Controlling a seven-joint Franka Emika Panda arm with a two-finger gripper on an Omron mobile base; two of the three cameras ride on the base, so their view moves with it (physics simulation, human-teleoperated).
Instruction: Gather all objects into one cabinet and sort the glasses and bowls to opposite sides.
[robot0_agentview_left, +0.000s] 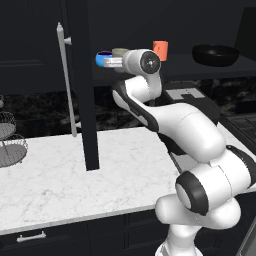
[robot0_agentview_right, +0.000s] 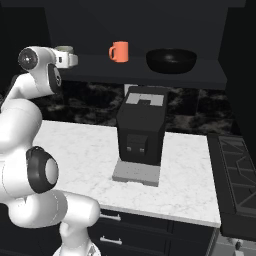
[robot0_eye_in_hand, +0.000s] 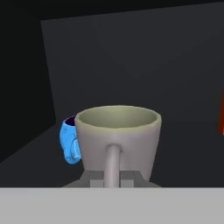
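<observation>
Four pieces of tableware sit on the dark inner shelf (robot0_agentview_right: 200, 75) of the black wall cabinet (robot0_agentview_left: 30, 45). In the hand view, the pale beige-grey mug (robot0_eye_in_hand: 117, 140) stands upright right in front of the camera, its handle turned toward the lens and running down between the two fingers of the pincer (robot0_eye_in_hand: 112, 180), which is closed on that handle. The bright blue mug (robot0_eye_in_hand: 70, 142) lies just beside the mug on its left in that view, touching or nearly touching its wall; which of the two cannot be told. A sliver of orange shows at the right edge of the hand view.

From the left base view, the pincer (robot0_agentview_left: 114, 62) reaches leftward along the shelf, with the blue mug (robot0_agentview_left: 103, 59) at its tip and the beige mug (robot0_agentview_left: 120, 52) just behind it. The orange mug (robot0_agentview_left: 160, 50) stands upright on the shelf to the right of the wrist, and the black bowl (robot0_agentview_left: 215, 55) rests farther right, well apart from the others. The cabinet door (robot0_agentview_left: 82, 85) hangs open edge-on, its long silver bar handle (robot0_agentview_left: 66, 80) vertical beside it.

Below, on the white marble counter (robot0_agentview_right: 185, 170), a black coffee machine (robot0_agentview_right: 141, 132) stands under the shelf. A wire basket stand (robot0_agentview_left: 10, 145) sits at the counter's left end.
</observation>
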